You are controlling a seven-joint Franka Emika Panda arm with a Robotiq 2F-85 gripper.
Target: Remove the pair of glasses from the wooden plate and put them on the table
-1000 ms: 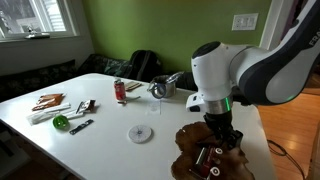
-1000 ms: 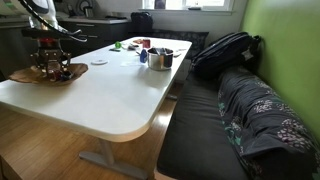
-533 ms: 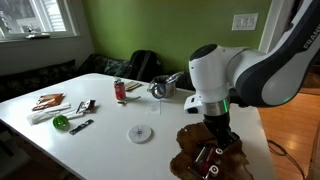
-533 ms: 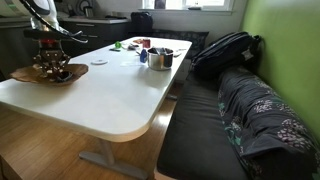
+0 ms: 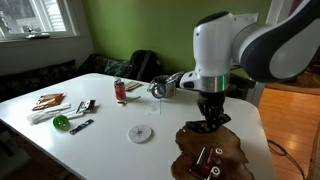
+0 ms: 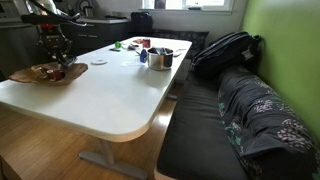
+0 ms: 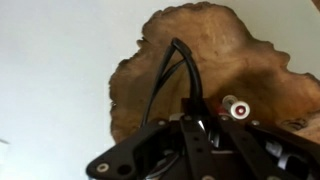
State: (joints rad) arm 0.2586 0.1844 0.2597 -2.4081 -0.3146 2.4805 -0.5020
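My gripper (image 5: 208,116) hangs above the dark-brown wavy-edged wooden plate (image 5: 235,152) at the near corner of the white table (image 5: 110,140). It is shut on the pair of glasses (image 5: 205,126), which dangle dark and thin from the fingers, clear of the plate. In the wrist view the gripper (image 7: 190,115) pinches the glasses (image 7: 172,62), whose thin arms stretch over the plate (image 7: 250,60). A small red-and-white object (image 7: 238,108) lies on the plate. In an exterior view the gripper (image 6: 52,48) is above the plate (image 6: 30,75).
A small white disc (image 5: 140,133) lies mid-table. A metal pot (image 5: 165,87), a red can (image 5: 120,91), a green object (image 5: 61,122) and small tools (image 5: 82,108) sit farther off. A bench with a backpack (image 6: 225,50) runs along the table.
My gripper has risen from the plate, lifting the glasses up off it. The other things on the plate stay put.
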